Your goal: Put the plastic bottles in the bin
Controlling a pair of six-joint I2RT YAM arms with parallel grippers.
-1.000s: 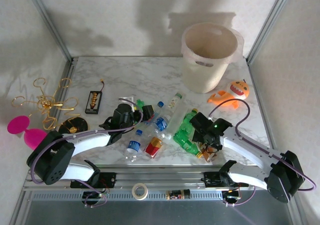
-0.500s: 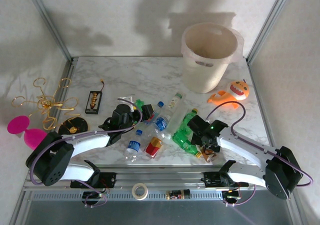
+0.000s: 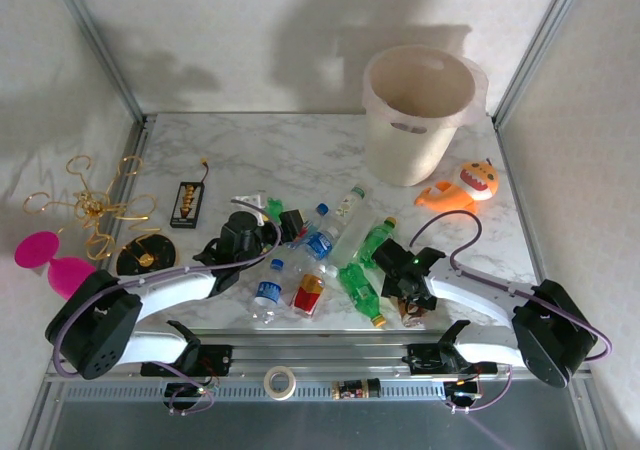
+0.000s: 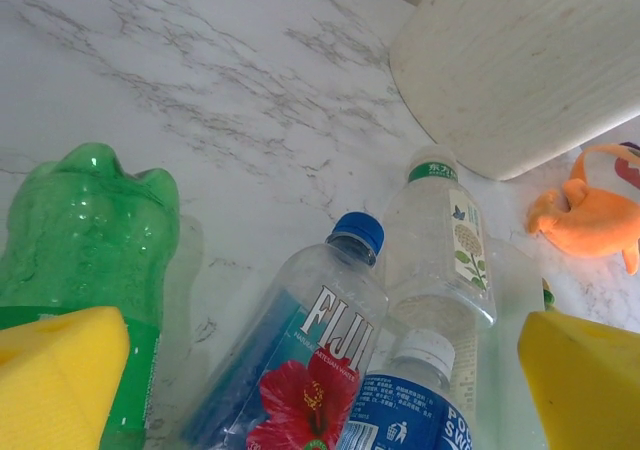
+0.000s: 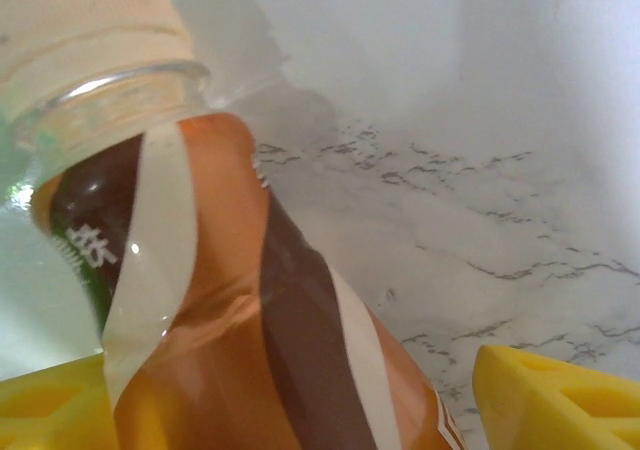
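My left gripper (image 4: 320, 380) gapes wide and empty over the Fiji bottle (image 4: 300, 360); closing here could also snag the green bottle (image 4: 90, 240) at its nine o'clock. My right gripper (image 5: 300, 405) straddles the brown bottle (image 5: 230, 300), jaws not yet clamped, so it may squirt out. The bin (image 3: 400, 155) stands at one o'clock.

We read "FIJI" in white capitals on the label of the clear blue-capped bottle (image 4: 300, 360), above a red flower. Touching that bottle's right side, the blue-labelled bottle (image 4: 402, 415) shows white letters cut off at "PO" and "SW", over fine print we cannot make out. Also right of the blue-capped bottle, a white-capped bottle (image 4: 440, 260) carries white characters on its green neck band, too small for us to read. On the right wrist view, the brown-labelled bottle (image 5: 230, 300) bears a white character, partly cut off
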